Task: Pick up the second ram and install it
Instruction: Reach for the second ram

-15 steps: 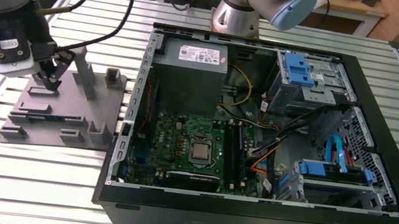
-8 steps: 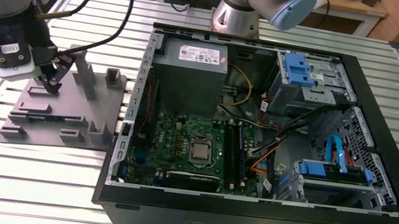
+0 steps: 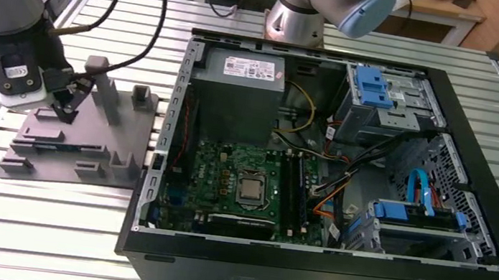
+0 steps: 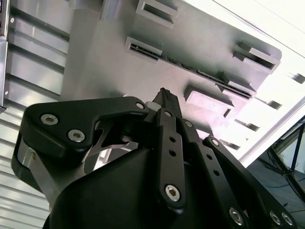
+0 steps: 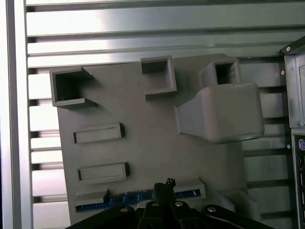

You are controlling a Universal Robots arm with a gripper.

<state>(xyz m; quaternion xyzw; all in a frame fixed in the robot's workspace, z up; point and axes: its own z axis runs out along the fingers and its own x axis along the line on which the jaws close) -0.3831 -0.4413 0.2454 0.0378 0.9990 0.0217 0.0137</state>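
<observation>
The second ram [image 5: 136, 196] stands on edge in a slot of the grey moulded tray [image 5: 143, 143], showing as a thin blue strip. In the second wrist view the ram [image 4: 190, 69] is a dark strip between two holders. My gripper [image 4: 163, 94] hangs just above the tray, close to the ram, its black fingertips [image 5: 164, 183] pressed together with nothing between them. In the exterior view the gripper [image 3: 67, 114] is over the tray [image 3: 74, 149] at the exterior view's left, outside the open computer case [image 3: 325, 157].
The case holds a green motherboard [image 3: 234, 181] with long black memory slots [image 3: 297, 186], a power supply [image 3: 236, 91], cables and blue drive brackets [image 3: 372, 87]. Tall grey posts [image 3: 102, 88] rise from the tray beside the gripper. The slatted metal table [image 3: 28, 212] lies around it all.
</observation>
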